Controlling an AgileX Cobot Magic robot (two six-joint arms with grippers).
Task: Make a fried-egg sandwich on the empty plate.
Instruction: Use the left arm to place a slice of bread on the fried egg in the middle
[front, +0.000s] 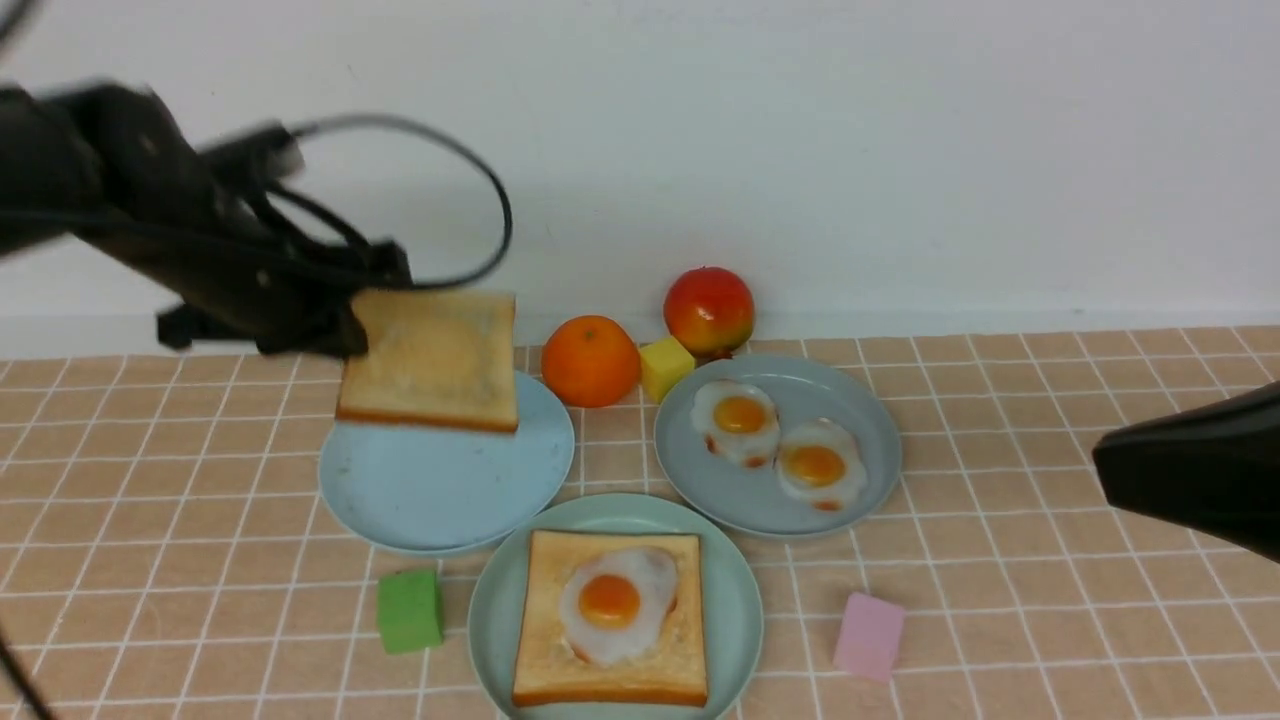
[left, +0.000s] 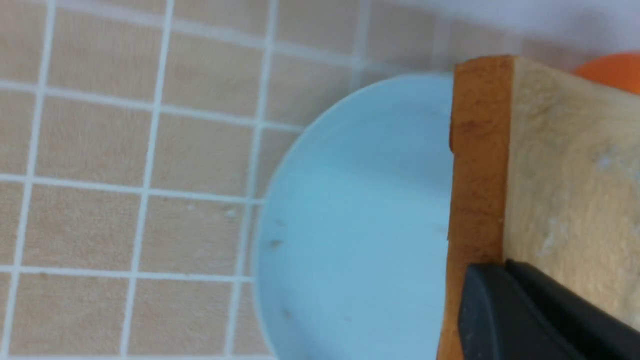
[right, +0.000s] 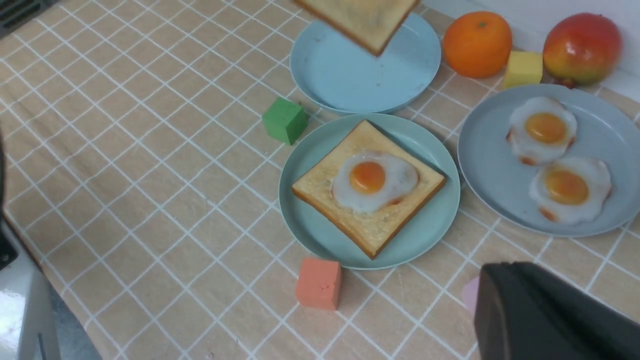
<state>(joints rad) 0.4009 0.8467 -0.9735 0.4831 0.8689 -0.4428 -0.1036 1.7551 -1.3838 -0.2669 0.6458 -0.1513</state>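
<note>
One toast slice (front: 430, 360) pinched in left pincer (front: 358, 335) over light blue plate (front: 430, 490) | right pincer (front: 1105, 462) pressed together

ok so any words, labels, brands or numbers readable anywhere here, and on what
None: no words, labels, brands or numbers can be read in any view.
The mint plate, blue plate, grey plate, held toast, plated toast, egg, orange and green block are all unmarked.
The cloth carries only a white grid.
</note>
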